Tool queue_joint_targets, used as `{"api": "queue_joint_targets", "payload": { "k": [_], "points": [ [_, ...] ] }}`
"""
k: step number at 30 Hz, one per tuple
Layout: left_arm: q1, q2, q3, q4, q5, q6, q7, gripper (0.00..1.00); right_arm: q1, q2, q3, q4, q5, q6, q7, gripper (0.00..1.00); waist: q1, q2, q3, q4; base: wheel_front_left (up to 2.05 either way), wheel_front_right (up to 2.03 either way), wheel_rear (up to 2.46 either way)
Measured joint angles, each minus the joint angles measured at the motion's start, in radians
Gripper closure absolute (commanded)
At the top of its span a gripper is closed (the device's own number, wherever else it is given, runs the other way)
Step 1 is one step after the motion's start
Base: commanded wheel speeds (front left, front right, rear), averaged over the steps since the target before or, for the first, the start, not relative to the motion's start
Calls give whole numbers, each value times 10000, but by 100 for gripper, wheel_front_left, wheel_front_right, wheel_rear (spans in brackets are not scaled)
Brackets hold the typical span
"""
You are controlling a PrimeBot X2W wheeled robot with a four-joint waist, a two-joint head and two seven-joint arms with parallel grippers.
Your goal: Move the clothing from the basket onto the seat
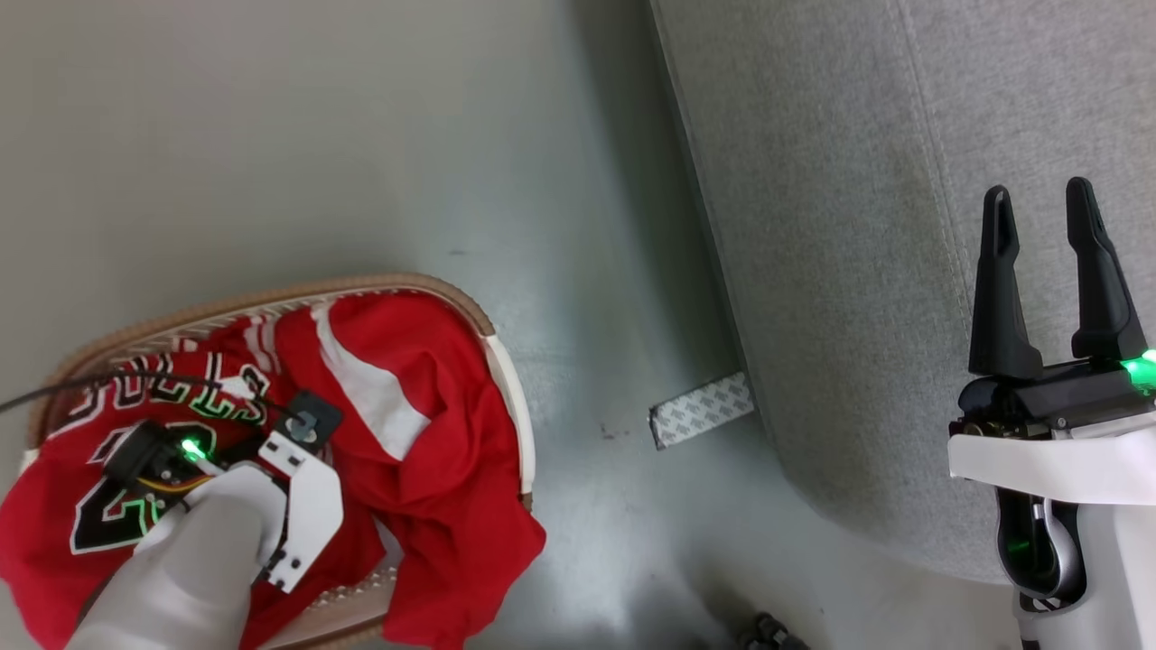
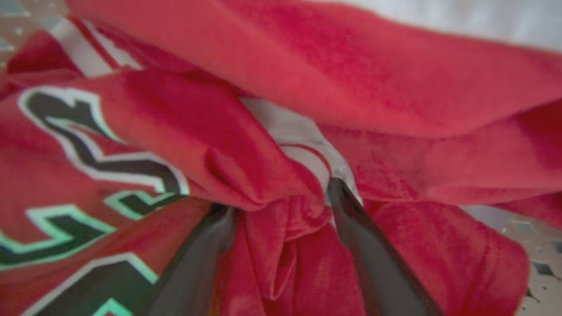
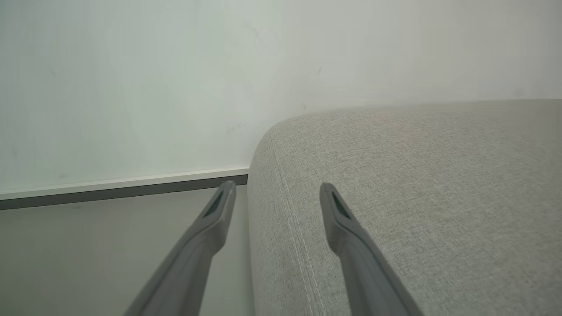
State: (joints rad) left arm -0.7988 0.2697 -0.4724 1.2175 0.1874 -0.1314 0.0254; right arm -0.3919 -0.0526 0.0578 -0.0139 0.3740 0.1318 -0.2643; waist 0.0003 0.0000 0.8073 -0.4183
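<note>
At the lower left of the head view, the red clothing (image 1: 433, 469) lay heaped in the cream basket (image 1: 510, 388), one corner spilling over its rim. The left gripper (image 2: 276, 197) was spread open, with a fold of jersey between its fingers. At the right, the right gripper (image 1: 1039, 194) hung open and empty over the grey seat (image 1: 840, 271).

Glossy grey floor (image 1: 361, 135); a pale wall (image 3: 175, 66) meets it at a white skirting board (image 3: 123, 181) with a dark lower edge. A patterned grey strip (image 1: 702, 411) lies on the floor just beside the grey fabric seat (image 1: 858, 271).
</note>
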Motion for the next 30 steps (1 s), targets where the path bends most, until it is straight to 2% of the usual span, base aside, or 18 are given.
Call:
{"api": "queue_joint_targets", "payload": {
  "k": [1,3,4,5,6,19,30],
  "points": [
    [-53,-2,-81,54,-10,0,-2,0,-14,0,0,-8,2,0,-2,0,0,0,83,-28,0,0,0],
    [-153,-8,-224,163,-75,0,67,13,-57,2,2,-8,4,0,-2,0,0,0,205,-69,0,0,0],
    [-200,-10,-265,221,-107,0,88,59,-71,0,-2,-8,4,0,-2,0,-1,0,243,-75,0,0,0],
    [-247,-19,-293,253,-167,0,92,76,-73,0,-4,-8,4,0,0,0,-1,0,270,-73,0,0,0],
    [-280,-35,-345,284,-207,-2,90,100,-75,0,-8,-6,4,0,-2,0,-1,0,285,-61,0,0,0],
    [-25,-355,-508,523,-920,0,-619,100,-172,10,-19,153,-293,0,-2,0,-2,0,-430,246,0,0,0],
    [703,-1377,-130,556,-1873,58,-2104,100,261,21,-86,435,-1014,0,-2,0,-3,0,-2419,1061,0,0,0]
  ]
}}
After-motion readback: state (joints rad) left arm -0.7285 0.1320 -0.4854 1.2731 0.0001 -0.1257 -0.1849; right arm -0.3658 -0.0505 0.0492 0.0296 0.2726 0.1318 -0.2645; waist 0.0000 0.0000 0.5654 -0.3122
